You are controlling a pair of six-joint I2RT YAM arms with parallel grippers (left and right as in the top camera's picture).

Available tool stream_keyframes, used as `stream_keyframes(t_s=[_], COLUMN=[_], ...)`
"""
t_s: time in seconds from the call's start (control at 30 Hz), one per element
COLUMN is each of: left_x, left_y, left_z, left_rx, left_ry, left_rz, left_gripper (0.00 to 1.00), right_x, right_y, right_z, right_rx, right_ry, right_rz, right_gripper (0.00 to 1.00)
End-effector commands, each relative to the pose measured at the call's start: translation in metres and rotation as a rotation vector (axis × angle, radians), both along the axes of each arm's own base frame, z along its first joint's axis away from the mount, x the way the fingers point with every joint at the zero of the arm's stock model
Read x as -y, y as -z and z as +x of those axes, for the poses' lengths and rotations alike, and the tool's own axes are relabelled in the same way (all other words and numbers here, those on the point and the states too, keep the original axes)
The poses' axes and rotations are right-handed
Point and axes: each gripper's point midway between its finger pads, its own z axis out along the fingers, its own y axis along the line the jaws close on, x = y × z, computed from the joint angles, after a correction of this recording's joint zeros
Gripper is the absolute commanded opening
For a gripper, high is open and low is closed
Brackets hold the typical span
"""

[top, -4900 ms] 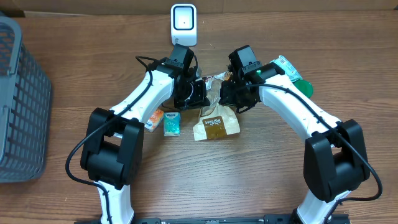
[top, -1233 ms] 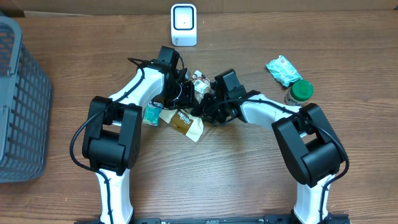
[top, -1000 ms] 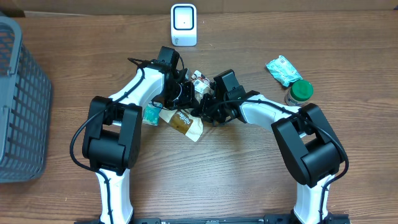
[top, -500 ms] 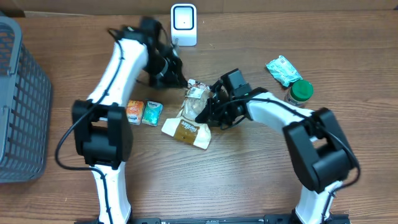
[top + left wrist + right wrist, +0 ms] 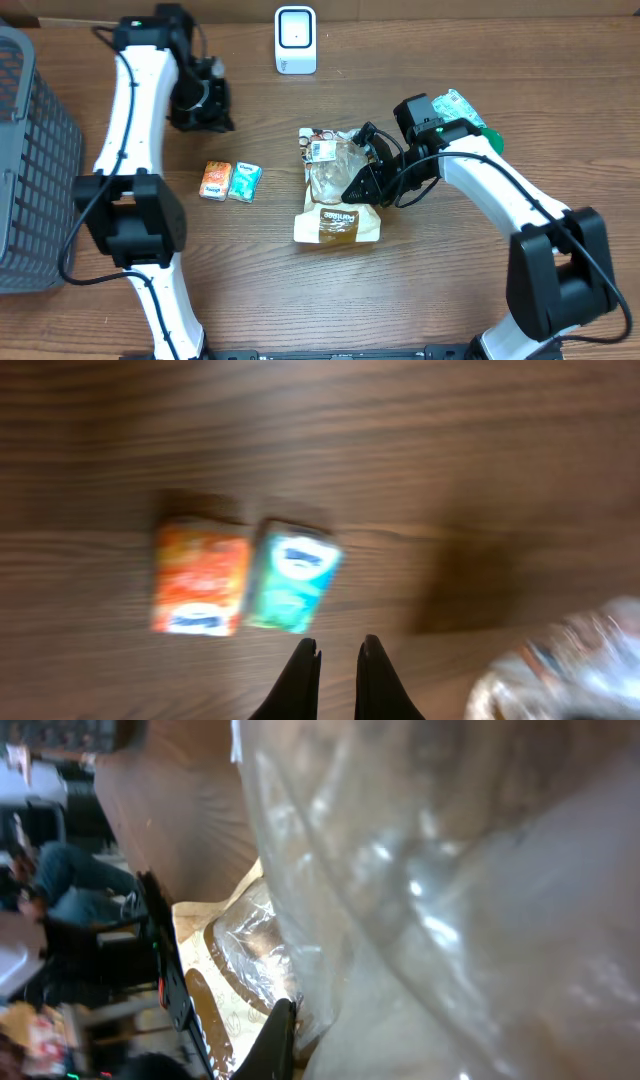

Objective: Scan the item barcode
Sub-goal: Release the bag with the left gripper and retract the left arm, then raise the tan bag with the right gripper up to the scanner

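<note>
The item is a clear plastic bread bag [image 5: 337, 195] with a tan and brown label, held up over mid-table with a white sticker [image 5: 320, 149] at its far end. My right gripper [image 5: 362, 183] is shut on the bag's right side. In the right wrist view crinkled plastic [image 5: 430, 890] fills the frame, and one dark fingertip [image 5: 277, 1025] presses against it while the other is hidden. The white scanner [image 5: 295, 40] stands at the back centre. Shut and holding nothing, my left gripper [image 5: 203, 108] is raised at the far left, above two small packs [image 5: 200, 580].
An orange pack [image 5: 213, 180] and a teal pack [image 5: 243, 182] lie side by side left of the bag. A teal pouch [image 5: 457, 103] and a green-lidded jar [image 5: 490, 140] sit behind my right arm. A grey basket [image 5: 30, 170] fills the left edge.
My left arm has swung up to the far left. The right gripper has carried the bag rightward and turned it label-end toward the front.
</note>
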Motion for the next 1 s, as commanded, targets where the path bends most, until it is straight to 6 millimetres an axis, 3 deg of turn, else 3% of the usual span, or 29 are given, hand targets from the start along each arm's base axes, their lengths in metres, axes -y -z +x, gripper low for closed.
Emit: stream_keyframes(t_s=[0.0,0.23,0.4,0.47,0.5,0.53,0.73,0.87,0.97], left_x=[-0.047,-0.093,-0.108,-0.110,-0.111,-0.113,-0.118,-0.119,-0.119], left_y=[-0.034,-0.070,-0.074,-0.073,-0.073,-0.073,-0.072,-0.072,-0.072], left_z=[0.001,-0.009,-0.015,-0.017,-0.017,-0.017,-0.018,-0.015,-0.015], left_rx=[0.083,0.172,0.174,0.164,0.163,0.163,0.162,0.172,0.172], left_ry=[-0.129,-0.243,-0.281,-0.283,-0.286,-0.286,-0.289,-0.289,-0.289], left_rz=[0.050,0.064,0.069,0.076,0.083,0.092,0.125,0.126,0.126], left_gripper=[0.04,0.04,0.06,0.28,0.59,1.00,1.00,1.00,1.00], right_x=[-0.006,-0.008,-0.013,-0.015,-0.015,-0.015,-0.012,0.001,0.009], right_y=[-0.058,-0.100,-0.116,-0.119,-0.119,-0.119,-0.115,-0.106,-0.111], right_z=[0.012,0.012,0.002,-0.001,-0.001,-0.001,0.011,0.038,0.058], right_rx=[0.249,0.324,0.338,0.344,0.344,0.344,0.342,0.359,0.419], right_ry=[-0.110,-0.109,-0.132,-0.139,-0.139,-0.137,-0.070,0.081,0.184], right_rz=[0.092,0.119,0.156,0.158,0.158,0.158,0.101,-0.042,-0.156], right_gripper=[0.04,0.04,0.04,0.04,0.04,0.04,0.04,0.04,0.04])
